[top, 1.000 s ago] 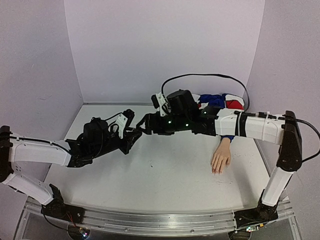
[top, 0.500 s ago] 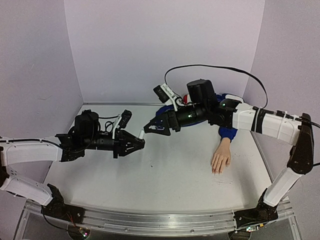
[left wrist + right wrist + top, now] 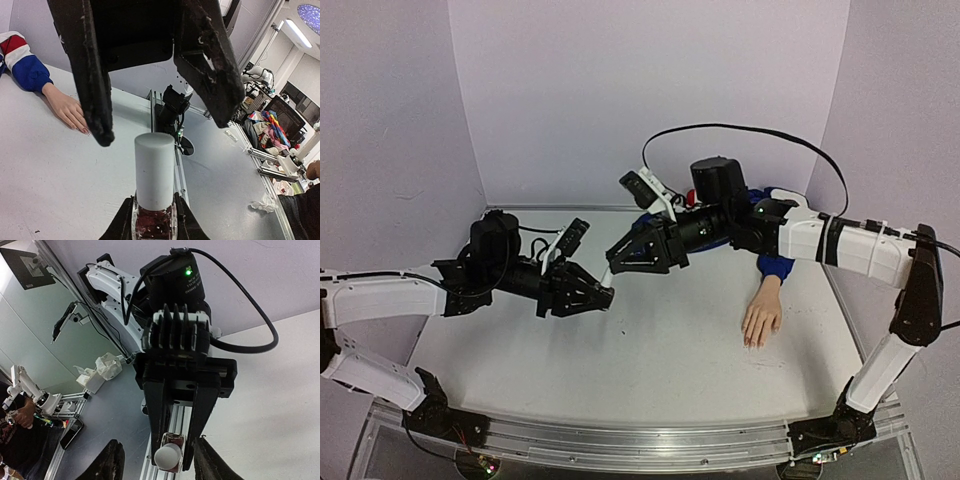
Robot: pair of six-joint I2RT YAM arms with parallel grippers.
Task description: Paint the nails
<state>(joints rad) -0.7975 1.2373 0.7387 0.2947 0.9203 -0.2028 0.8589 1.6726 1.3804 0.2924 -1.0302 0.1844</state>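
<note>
At centre of the top view, our left gripper [image 3: 604,296] clamps a dark nail-polish bottle [image 3: 153,223]. Its white cap [image 3: 154,170] stands between the parted jaws of the right gripper [image 3: 614,263], touching neither. We see the nails [image 3: 752,344] on the mannequin hand [image 3: 761,318], lower right, well apart.
</note>
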